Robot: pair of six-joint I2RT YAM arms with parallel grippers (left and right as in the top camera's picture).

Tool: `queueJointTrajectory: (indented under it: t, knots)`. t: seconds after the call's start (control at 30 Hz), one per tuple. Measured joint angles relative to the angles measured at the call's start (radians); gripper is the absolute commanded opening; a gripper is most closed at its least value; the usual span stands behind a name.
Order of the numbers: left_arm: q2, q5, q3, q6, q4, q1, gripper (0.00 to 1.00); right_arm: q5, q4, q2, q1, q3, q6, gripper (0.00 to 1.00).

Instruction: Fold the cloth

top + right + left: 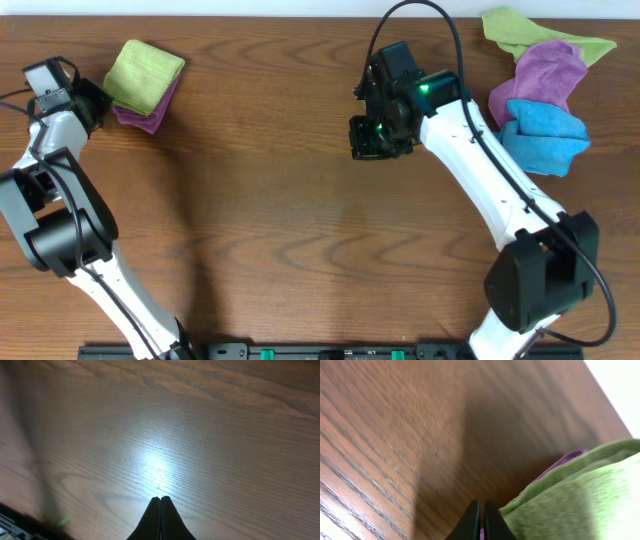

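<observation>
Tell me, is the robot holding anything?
Nothing. Both arms' jaws are shut and empty: the right jaws over bare table, the left jaws beside the folded green cloth.

We see a dark brown wooden table [260,200] with bare grain across its middle. At its far left lies a folded purple cloth [150,118], with a folded green cloth [145,72] on top. At the far right, a crumpled lime-green cloth [520,30], a purple cloth [545,75] and a blue cloth [545,135] lie in one touching heap.
</observation>
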Motion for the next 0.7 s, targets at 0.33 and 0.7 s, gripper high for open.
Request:
queueJointTrajectory:
  t: [0.33,0.7]
  knots:
    - [0.014,0.021,0.0,0.0,-0.126,0.0,0.06,0.0,0.012,0.0,0.0,0.0,0.0,0.02]
    - [0.014,0.085,0.0,-0.011,-0.147,-0.01,0.06,0.0,0.014,0.0,0.009,0.0,0.0,0.02]
